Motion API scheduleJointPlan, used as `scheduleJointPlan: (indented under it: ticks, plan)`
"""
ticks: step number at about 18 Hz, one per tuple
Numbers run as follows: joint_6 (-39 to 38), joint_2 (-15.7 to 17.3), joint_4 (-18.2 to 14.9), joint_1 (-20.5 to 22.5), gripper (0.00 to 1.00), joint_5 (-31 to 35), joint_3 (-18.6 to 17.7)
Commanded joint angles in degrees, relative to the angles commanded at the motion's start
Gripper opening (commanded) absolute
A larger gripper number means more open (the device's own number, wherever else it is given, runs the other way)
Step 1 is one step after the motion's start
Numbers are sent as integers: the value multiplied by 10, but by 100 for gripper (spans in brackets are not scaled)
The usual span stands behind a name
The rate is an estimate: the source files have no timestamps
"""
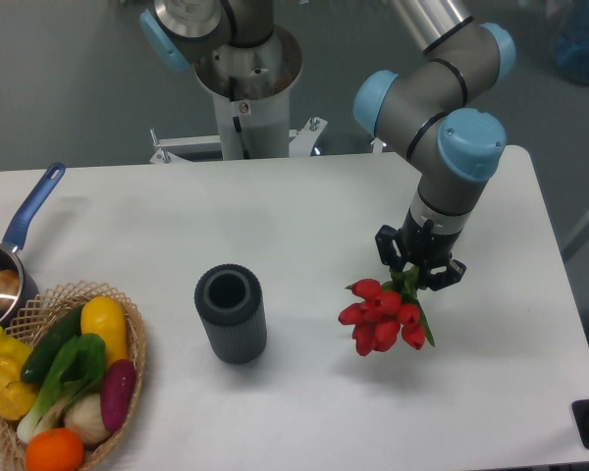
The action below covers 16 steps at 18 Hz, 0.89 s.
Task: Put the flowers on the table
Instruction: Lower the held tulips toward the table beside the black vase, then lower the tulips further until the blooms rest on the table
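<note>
A silver-grey arm (442,88) of rounded tube segments, light-blue caps on its joints, ending in a black gripper (419,263) of two fingers

I see the table (314,211) as a white rectangular top with rounded corners, filling most of the frame. A dark grey ribbed vase (231,314) stands upright near its middle, mouth open upward. At the front left corner sits a wicker basket (133,378) with vegetables, partly cut off by the frame edge. Just behind the basket, at the left edge, I note a small pot (0,285) with a blue handle (34,208) pointing toward the back. Right of the vase, well apart from it, the red heads of the flowers (383,316) lie low over the surface; I cannot tell whether they touch it.
</note>
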Motion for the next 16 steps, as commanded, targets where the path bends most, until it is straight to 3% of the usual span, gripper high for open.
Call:
scheduleJointPlan:
  ticks: [16]
  plan:
    - [-4, -20, 4, -15, 42, 1, -3]
